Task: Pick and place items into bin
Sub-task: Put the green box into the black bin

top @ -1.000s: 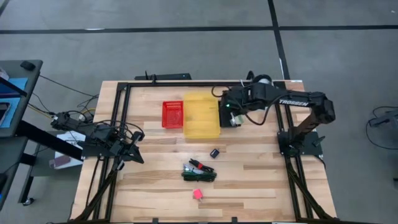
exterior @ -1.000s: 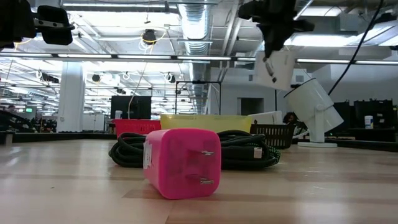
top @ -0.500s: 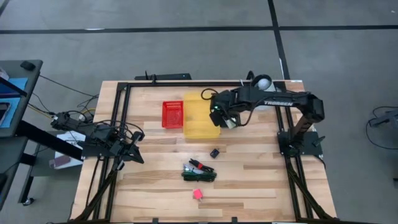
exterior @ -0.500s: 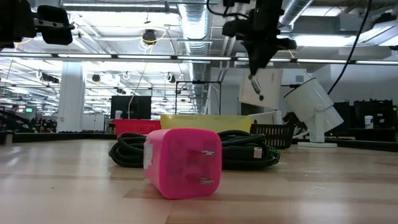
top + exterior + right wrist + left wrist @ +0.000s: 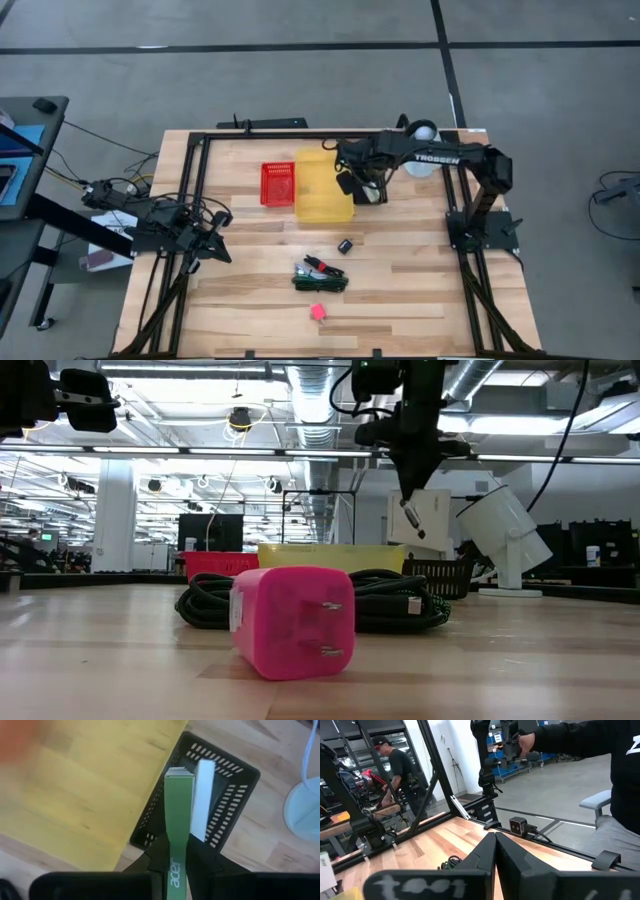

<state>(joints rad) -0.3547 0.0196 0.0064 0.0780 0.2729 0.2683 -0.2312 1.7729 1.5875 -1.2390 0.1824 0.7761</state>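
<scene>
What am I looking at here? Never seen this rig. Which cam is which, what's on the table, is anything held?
It is a wooden table with two dark robot arms bolted to its sides. One picture looks straight down from overhead, one looks level across the tabletop, and one comes from each arm's wrist.

The right gripper hangs over the gap between the yellow plastic bin and a small black slotted basket, shut on a flat green-edged box with a white face.

The left gripper waits shut at the table's left edge.

Lying on the wood: a red mesh basket, a coiled black and green cable, a pink plug-in charger block, a small black piece and a white lamp.
</scene>
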